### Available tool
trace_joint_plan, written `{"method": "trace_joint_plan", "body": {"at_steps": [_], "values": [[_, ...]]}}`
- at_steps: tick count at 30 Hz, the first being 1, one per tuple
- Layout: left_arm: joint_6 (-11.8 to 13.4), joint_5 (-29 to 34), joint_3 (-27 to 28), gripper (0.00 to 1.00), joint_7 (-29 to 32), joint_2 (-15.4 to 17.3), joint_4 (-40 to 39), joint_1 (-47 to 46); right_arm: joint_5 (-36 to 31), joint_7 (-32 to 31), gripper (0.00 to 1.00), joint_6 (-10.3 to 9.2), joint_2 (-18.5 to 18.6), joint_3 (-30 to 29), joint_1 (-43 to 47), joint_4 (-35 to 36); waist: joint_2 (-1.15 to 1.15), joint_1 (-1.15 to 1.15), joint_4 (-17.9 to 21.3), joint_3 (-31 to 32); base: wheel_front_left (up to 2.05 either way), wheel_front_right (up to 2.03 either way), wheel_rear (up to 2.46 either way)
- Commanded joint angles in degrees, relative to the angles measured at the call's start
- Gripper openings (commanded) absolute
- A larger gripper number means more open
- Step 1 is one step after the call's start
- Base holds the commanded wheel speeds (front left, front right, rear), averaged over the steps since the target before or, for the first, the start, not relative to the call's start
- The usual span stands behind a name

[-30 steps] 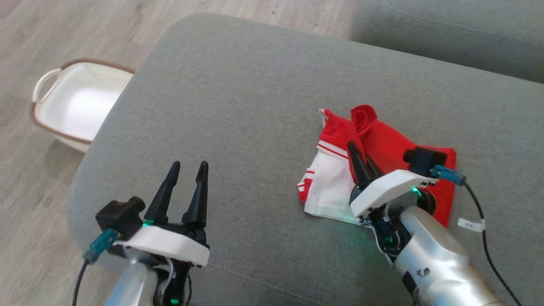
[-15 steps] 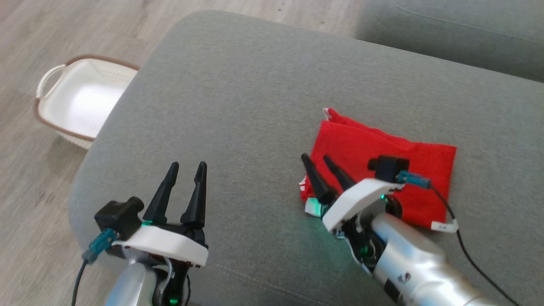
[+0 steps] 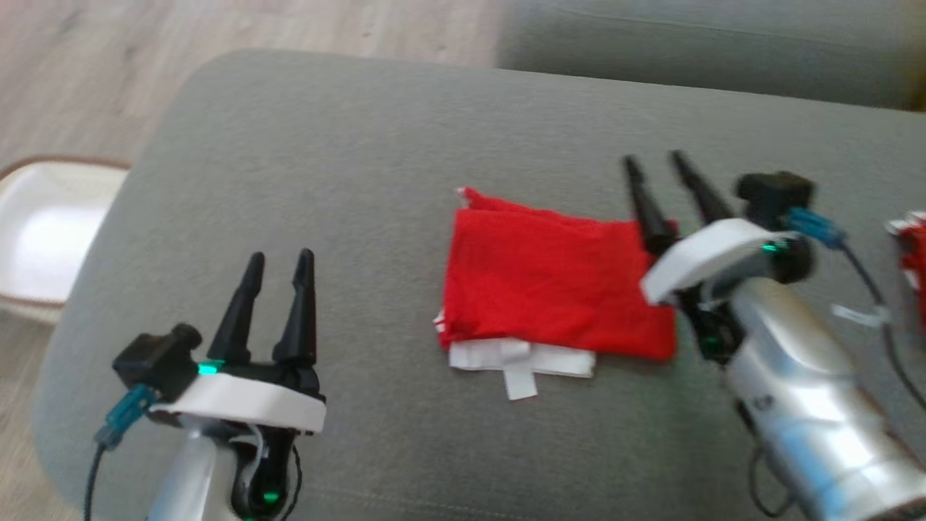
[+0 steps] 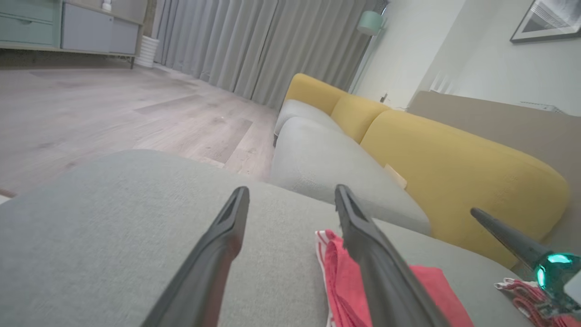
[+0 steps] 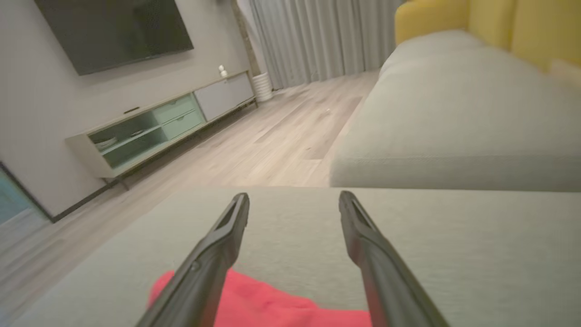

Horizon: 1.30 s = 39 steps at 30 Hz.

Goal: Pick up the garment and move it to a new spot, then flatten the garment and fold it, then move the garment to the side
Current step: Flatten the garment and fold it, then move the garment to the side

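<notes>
sofa [image 3: 347,181]: stretching grey and wide under everything, carrying the garment; showing a yellow back [image 4: 454,172] in the left wrist view.
floor [image 3: 217,43]: running pale and wooden past the sofa's far and left edges.
basket [image 3: 43,239]: sitting white with a brown rim on the floor, just beside the sofa's left edge, partly cut off by the edge of the head view.
garment [image 3: 550,282]: lying folded into a flat red rectangle near the middle of the sofa, between the left jaws and the right jaws; letting a white layer [image 3: 521,358] peek out along the near edge.
right jaws: standing released and empty, fingers [image 3: 647,202] spread and pointing away over the garment's far right corner; being too blurred to tell whether touching the fabric; reaching out over the red fabric in the right wrist view.
left jaws: standing released and empty, fingers [image 3: 242,311] spread, hovering over the sofa's near left part, well apart from the garment.
cloth [image 3: 913,260]: lying red and white at the right edge of the head view, apart from the garment, blurred.
</notes>
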<state>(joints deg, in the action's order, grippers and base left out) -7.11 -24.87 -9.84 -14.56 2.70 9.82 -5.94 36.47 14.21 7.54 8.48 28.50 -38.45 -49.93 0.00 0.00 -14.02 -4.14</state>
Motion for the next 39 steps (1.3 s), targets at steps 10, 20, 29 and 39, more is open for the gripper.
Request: {"method": "trace_joint_plan", "body": {"at_steps": [10, 20, 29, 39], "values": [[0.8, 1.7, 5.0, 1.0, -0.4, 0.2, -5.1, -1.6, -20.4, 0.8, 1.0, -0.05, -0.5, -15.4, 14.9, 19.1, 0.0, 0.0, 7.5, 0.6, 0.0, 0.0, 0.0], [0.5, 4.6, 5.8, 1.0, -0.4, 0.2, -3.3, 1.3, -26.2, 0.8, 1.0, -0.05, -5.0, -23.7, 25.4, 27.9, 0.0, 0.0, 9.9, 0.8, 0.0, 0.0, 0.0], [0.2, 5.1, 5.9, 1.0, -0.4, 0.2, -3.4, 1.7, -26.2, -0.1, 1.0, -0.05, -5.6, -24.5, 27.4, 30.6, 0.0, 0.0, 10.2, 0.6, 0.0, 0.0, 0.0], [0.1, 4.5, 5.1, 1.0, -0.4, 0.2, -3.3, 1.4, -26.1, -1.7, 1.0, -0.05, -5.6, -23.8, 27.4, 31.1, 0.0, 0.0, 9.0, 0.2, 0.0, 0.0, 0.0]]}}
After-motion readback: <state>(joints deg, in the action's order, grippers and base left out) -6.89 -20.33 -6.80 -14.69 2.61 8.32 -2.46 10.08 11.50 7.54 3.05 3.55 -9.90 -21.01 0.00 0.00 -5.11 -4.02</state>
